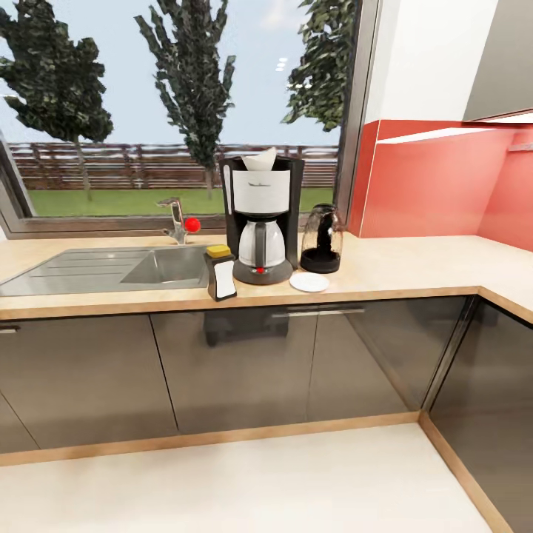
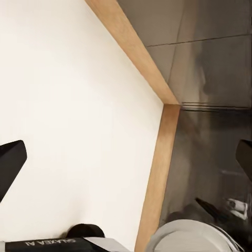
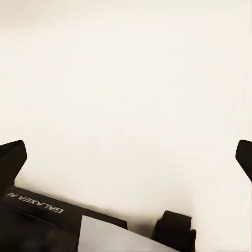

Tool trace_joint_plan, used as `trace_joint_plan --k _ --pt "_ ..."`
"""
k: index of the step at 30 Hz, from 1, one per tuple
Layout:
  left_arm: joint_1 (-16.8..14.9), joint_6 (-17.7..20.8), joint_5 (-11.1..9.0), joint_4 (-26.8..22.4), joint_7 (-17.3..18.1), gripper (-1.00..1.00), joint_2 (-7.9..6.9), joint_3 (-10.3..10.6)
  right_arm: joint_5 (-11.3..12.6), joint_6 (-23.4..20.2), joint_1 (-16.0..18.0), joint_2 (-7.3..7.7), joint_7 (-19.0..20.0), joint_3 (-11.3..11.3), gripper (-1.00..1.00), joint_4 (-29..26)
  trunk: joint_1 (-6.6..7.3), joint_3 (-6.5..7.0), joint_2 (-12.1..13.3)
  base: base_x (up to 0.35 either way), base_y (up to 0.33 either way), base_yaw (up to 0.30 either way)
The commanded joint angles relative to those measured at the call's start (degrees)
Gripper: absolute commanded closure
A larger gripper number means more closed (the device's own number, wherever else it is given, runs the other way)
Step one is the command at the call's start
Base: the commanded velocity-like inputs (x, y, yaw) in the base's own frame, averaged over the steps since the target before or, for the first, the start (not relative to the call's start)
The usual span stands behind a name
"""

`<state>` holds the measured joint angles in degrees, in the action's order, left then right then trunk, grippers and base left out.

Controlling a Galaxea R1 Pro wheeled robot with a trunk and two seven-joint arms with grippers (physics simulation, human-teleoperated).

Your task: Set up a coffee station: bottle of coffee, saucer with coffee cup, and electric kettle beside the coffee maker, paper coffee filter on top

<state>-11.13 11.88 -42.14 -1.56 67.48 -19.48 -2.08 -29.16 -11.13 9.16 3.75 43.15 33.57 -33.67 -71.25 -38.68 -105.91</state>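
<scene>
The black coffee maker [image 1: 260,218] stands on the wooden countertop [image 1: 414,266] below the window, with a white paper filter [image 1: 260,159] sticking out of its top. A white coffee bottle with a yellow lid [image 1: 220,272] stands at its left front. The dark glass electric kettle [image 1: 322,239] is at its right, and a white saucer [image 1: 309,281] lies in front of the kettle with nothing on it. My left gripper [image 2: 126,157] hangs open over the floor by the cabinet plinth. My right gripper [image 3: 126,157] is open too, above bare floor.
A steel sink [image 1: 166,265] with a tap [image 1: 176,219] and a red ball [image 1: 192,224] lies left of the coffee maker. Dark glossy cabinets [image 1: 237,363] run under the counter and turn a corner at the right. A pale floor [image 1: 237,488] lies in front.
</scene>
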Motion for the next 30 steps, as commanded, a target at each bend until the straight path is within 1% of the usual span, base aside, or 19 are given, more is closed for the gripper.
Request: trace_joint_plan --k 1,2,3,4,5,6,7,8,9,14,23,30 --pt "0.0 0.2 0.0 0.0 0.1 -1.00 0.41 -0.4 -1.2 2.0 0.0 0.06 0.3 0.4 -1.00 1.7 0.01 -0.05 0.0 0.000 0.000 0.000" --pt "0.0 -0.5 0.1 0.0 -0.1 -1.00 1.00 -0.6 -2.6 5.1 -0.1 0.23 0.2 0.4 -1.00 4.0 0.01 -0.05 0.0 0.000 0.000 0.000" --pt "0.0 -1.8 0.1 0.1 -0.9 -1.00 1.39 -0.7 -3.5 7.0 -0.1 0.56 0.1 0.5 -1.00 5.5 0.01 -0.05 0.0 0.000 0.000 0.000" --pt "0.0 -3.1 0.1 0.1 -2.5 -1.00 1.66 -0.7 -4.1 8.3 -0.1 1.50 0.0 0.5 -1.00 6.6 0.01 -0.05 0.0 0.000 0.000 0.000" --pt "0.0 -4.0 0.1 0.1 -4.6 -1.00 1.91 -0.8 -4.4 9.0 -0.2 2.70 0.0 0.6 -1.00 7.4 0.01 -0.05 0.0 0.000 0.000 0.000" --pt "0.0 -4.4 0.1 0.1 -5.7 -1.00 2.06 -0.8 -4.6 9.3 -0.2 3.21 0.1 0.6 -1.00 7.7 0.01 -0.05 0.0 0.000 0.000 0.000" --pt "0.0 -4.9 0.1 0.1 -7.5 -1.00 2.34 -0.8 -4.7 9.7 -0.2 3.98 0.1 0.6 -1.00 8.1 0.01 -0.05 0.0 0.000 0.000 0.000" --pt "0.0 -5.2 0.1 0.1 -8.7 -1.00 2.55 -0.8 -4.8 9.9 -0.2 4.49 0.0 0.7 -1.00 8.3 0.01 -0.05 0.0 0.000 0.000 0.000" --pt "0.0 -5.3 0.1 0.1 -9.1 -1.00 2.63 -0.8 -4.8 10.0 -0.2 4.67 -0.1 0.7 -1.00 8.4 0.01 -0.05 0.0 0.000 0.000 0.000" --pt "0.0 -5.6 0.1 0.1 -10.5 -1.00 2.97 -0.8 -4.9 10.6 -0.2 5.27 -0.3 0.7 -1.00 8.7 0.01 -0.05 0.0 0.000 0.000 0.000" --pt "0.0 -5.6 0.1 0.1 -10.9 -1.00 3.04 -0.8 -4.9 10.7 -0.2 5.27 -0.4 0.7 -1.00 8.8 0.01 -0.05 0.0 0.000 0.000 0.000" --pt "0.0 -5.5 0.1 0.1 -10.9 -1.00 3.39 -0.8 -4.9 10.7 -0.2 5.19 -0.3 0.7 -1.00 8.8 0.01 -0.05 0.0 0.000 0.000 0.000"
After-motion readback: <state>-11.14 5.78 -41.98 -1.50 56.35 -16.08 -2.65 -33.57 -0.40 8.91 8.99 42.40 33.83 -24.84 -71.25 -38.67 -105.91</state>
